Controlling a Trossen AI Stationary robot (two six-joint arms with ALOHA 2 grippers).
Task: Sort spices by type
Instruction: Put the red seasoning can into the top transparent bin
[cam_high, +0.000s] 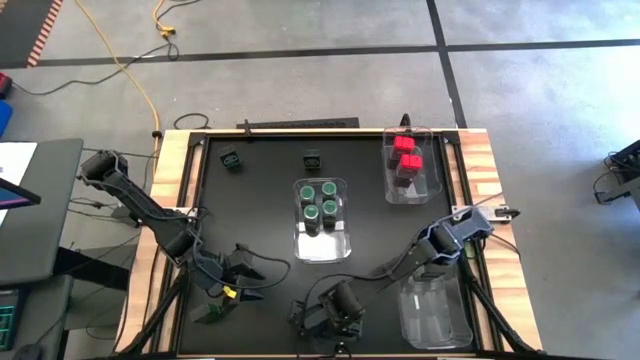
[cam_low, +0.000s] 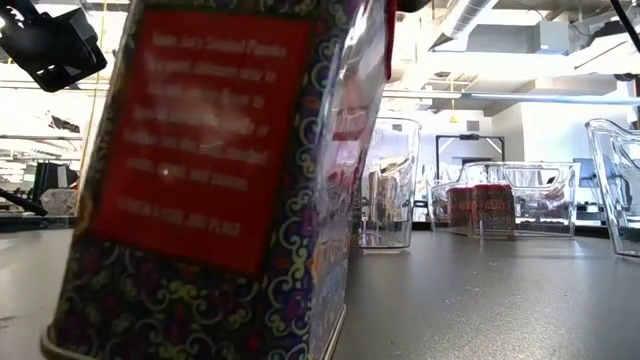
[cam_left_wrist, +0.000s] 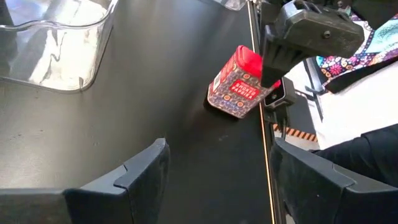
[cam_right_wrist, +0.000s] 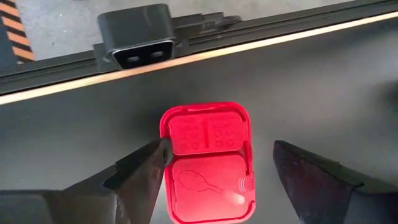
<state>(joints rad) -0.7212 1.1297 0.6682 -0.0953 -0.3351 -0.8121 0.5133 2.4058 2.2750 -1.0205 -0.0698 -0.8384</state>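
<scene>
A spice tin with a red lid (cam_right_wrist: 208, 165) stands upright on the black table near its front edge, close to the low camera (cam_low: 210, 180). My right gripper (cam_right_wrist: 221, 149) hangs over it, pointing down, open, one finger on each side of the lid. In the high view this gripper (cam_high: 340, 308) hides the tin. My left gripper (cam_left_wrist: 219, 149) is open with nothing between its fingers, left of the tin (cam_left_wrist: 237, 82) and aimed toward it. Green-topped jars (cam_high: 320, 200) stand in the far part of a middle bin. Red boxes (cam_high: 405, 158) sit in a far right bin. Two dark jars (cam_high: 232, 158) (cam_high: 312, 158) stand on the table at the back. My right gripper comes at the tin from above, its fingers across the red lid's two long sides. One fingertip (cam_right_wrist: 155, 155) lies right at the lid's edge (cam_right_wrist: 166, 144); I cannot tell whether it touches. The other finger (cam_right_wrist: 292, 158) stands apart from the lid.
A clear bin (cam_high: 435, 315) with nothing in it stands at the near right, beside my right arm. The middle bin's near half (cam_high: 322, 245) is bare. The low camera's housing (cam_right_wrist: 137, 37) sits just past the table's front edge.
</scene>
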